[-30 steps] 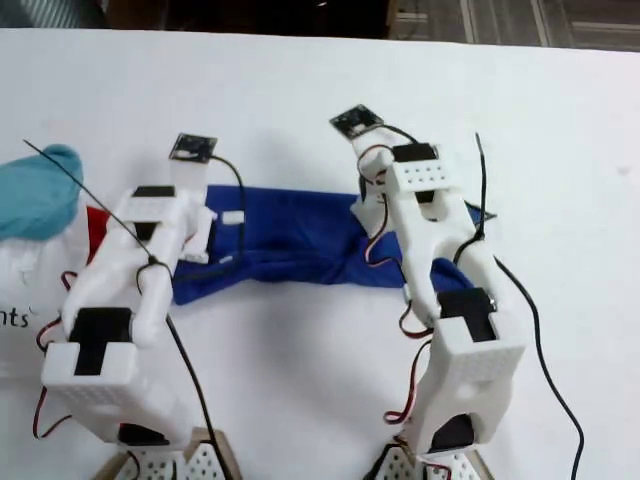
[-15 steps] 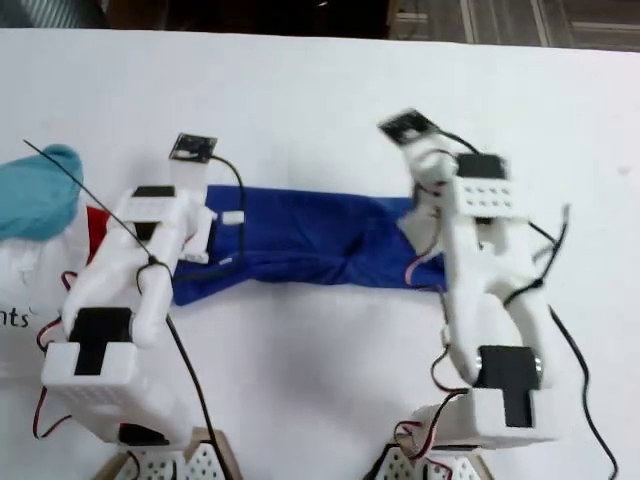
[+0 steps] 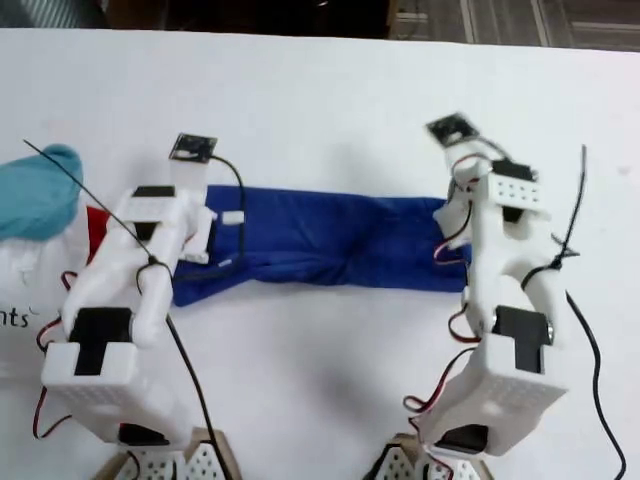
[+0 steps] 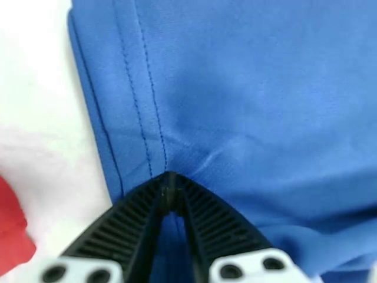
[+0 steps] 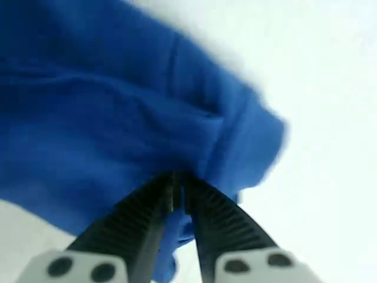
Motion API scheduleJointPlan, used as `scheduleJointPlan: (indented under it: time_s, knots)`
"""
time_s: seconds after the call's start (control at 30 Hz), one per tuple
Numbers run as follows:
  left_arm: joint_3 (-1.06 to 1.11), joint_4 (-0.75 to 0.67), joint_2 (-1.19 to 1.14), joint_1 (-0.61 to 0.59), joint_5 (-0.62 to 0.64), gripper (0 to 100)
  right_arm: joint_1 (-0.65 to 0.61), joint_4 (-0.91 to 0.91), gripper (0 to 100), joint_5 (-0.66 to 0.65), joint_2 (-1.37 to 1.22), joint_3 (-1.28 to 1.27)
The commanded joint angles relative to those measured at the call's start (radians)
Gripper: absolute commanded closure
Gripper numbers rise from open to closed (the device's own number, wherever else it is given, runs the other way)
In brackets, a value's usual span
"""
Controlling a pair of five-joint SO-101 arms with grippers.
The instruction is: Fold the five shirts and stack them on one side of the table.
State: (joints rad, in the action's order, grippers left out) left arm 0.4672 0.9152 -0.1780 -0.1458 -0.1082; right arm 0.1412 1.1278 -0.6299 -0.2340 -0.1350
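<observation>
Well, nearest to me my 2 arms reach out over the white table (image 3: 300, 100), one at each end of the blue shirt (image 3: 320, 245). My left gripper (image 4: 169, 188) is clenched on a pinch of blue cloth beside a stitched hem at the shirt's left end. My right gripper (image 5: 177, 186) is shut but not holding the cloth, sliding over the bunched right end to smooth it. Between them the shirt lies across the middle of the table as a long, narrow band running left to right, with some creasing near its centre.

I judge this shirt to be about halfway folded. It looks doubled lengthwise, but it has not yet been folded end to end, nor carried to a stack.

Further off, at the left edge, lies a heap: a white garment (image 3: 20, 290) nearest, a red cloth (image 3: 97, 228) just beside my left arm, and a teal garment (image 3: 40, 190) behind. I cannot tell whether these are folded neatly. With the blue one that makes 4 pieces I can count, so most of the work looks to be left.
</observation>
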Motion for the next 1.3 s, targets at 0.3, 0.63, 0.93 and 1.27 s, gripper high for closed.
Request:
scheduleJointPlan:
  time_s: [0.3,0.63,0.93,1.27]
  knots:
    - [0.001,-0.023,0.005,-0.006,0.008,97,-0.056,0.277,97.8,0.064,0.174,0.066]
    - [0.001,-0.023,0.005,-0.006,0.008,97,-0.113,0.004,97.8,0.061,0.504,-0.476]
    - [0.001,-0.023,0.005,-0.006,0.008,97,-0.125,-0.162,97.8,0.072,0.503,-0.554]
    - [0.001,-0.023,0.005,-0.006,0.008,97,-0.205,-0.286,97.8,0.206,0.337,-0.509]
